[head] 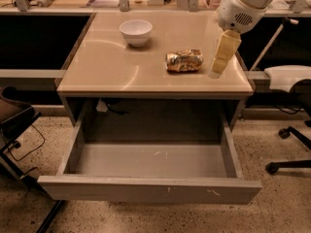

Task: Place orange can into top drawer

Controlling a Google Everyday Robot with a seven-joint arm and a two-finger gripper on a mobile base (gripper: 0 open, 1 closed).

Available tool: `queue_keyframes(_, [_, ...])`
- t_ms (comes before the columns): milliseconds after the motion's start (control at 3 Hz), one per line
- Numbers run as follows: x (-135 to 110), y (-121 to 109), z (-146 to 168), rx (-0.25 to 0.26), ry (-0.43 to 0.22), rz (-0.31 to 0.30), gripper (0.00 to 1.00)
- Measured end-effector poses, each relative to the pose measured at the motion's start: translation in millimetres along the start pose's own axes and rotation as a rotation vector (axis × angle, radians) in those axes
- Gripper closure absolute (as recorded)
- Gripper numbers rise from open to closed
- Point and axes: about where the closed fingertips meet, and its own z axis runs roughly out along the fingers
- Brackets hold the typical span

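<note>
The orange can (184, 60) lies on its side on the beige table top (107, 67), right of the middle. It is shiny, gold-orange and crumpled. My gripper (217, 71) hangs down from the white arm just to the right of the can, its tip well above the table surface and a small gap away from the can. It holds nothing that I can see. The top drawer (150, 191) under the table is pulled wide open toward me, and its grey inside is bare.
A white bowl (136, 31) stands at the back of the table, left of the can. An office chair (290, 76) stands to the right of the table, and another dark chair (14, 118) to the left. Cluttered shelves run behind.
</note>
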Motion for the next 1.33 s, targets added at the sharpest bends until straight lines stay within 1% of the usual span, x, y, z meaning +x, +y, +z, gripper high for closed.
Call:
queue_keyframes(333, [-18,-20,18,-0.004,-0.085,-0.049,0.00])
queue_keyframes(667, [-49,-55,58,-0.039,-0.224,-0.083,0.00])
queue_keyframes(1000, [-70,-80,94,-0.078,-0.316,-0.081,0.00])
queue_keyframes(1333, [-73,-87,125,-0.123,-0.351,-0.058,0.00])
